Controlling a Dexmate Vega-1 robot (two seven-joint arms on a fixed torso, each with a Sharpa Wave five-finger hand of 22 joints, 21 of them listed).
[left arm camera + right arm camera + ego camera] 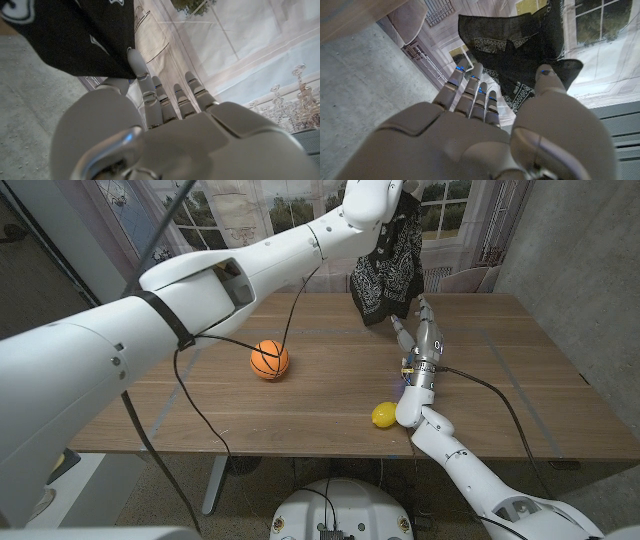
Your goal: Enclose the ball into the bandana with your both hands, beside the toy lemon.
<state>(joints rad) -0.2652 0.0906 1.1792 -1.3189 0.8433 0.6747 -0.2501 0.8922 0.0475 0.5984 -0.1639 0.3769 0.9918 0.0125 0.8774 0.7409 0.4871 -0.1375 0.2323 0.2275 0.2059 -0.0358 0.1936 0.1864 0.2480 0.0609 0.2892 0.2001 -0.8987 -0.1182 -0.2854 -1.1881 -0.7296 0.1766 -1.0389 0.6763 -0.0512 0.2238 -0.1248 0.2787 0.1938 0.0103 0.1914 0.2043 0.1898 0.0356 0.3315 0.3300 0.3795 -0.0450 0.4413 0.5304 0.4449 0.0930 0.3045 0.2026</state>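
My left hand (pixel 372 198) is raised above the table's far side and holds a black patterned bandana (pixel 387 268), which hangs down with its lower edge well above the tabletop. In the left wrist view the bandana (pixel 75 35) drapes from the fingertips of that hand (pixel 165 135). My right hand (pixel 420 345) points forward and somewhat up just below and right of the cloth, fingers spread; the bandana (pixel 520 55) hangs just beyond this hand (pixel 485 135). An orange ball (pixel 269 360) lies mid-table to the left. The yellow toy lemon (pixel 384 414) sits near the front edge, by my right wrist.
The wooden table (pixel 520 380) has bare surface to the right and between ball and lemon. A black cable (pixel 200 415) from my left arm trails across the table's left part. Curtains and a window stand behind the table.
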